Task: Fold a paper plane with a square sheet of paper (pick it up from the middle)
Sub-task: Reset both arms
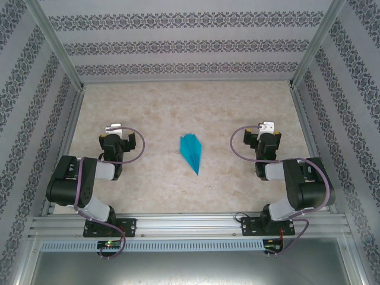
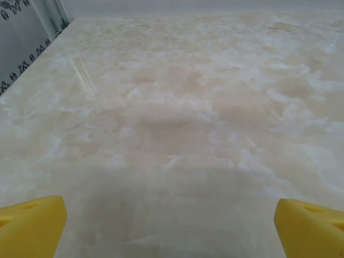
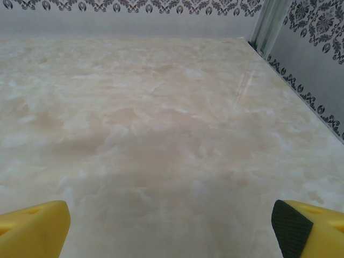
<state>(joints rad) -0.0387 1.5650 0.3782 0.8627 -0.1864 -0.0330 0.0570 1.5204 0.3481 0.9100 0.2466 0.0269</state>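
Note:
The teal-blue paper plane (image 1: 192, 152) lies flat on the marbled table (image 1: 160, 107), its pointed tip toward the near edge and slightly right. My left gripper (image 1: 113, 129) rests well to its left, pointing forward ahead of its arm. Off to the plane's right sits my right gripper (image 1: 268, 127), also pointing forward. Both are open with nothing between them: the yellow fingertips (image 2: 32, 226) of the left gripper (image 2: 172, 228) stand far apart over bare table, as do the right gripper's (image 3: 172, 228) fingertips (image 3: 33, 228). The plane lies outside both wrist views.
Patterned walls (image 1: 190, 41) enclose the table on the far, left and right sides, with metal corner posts (image 3: 271, 24). An aluminium rail (image 1: 190, 225) holds both arm bases at the near edge.

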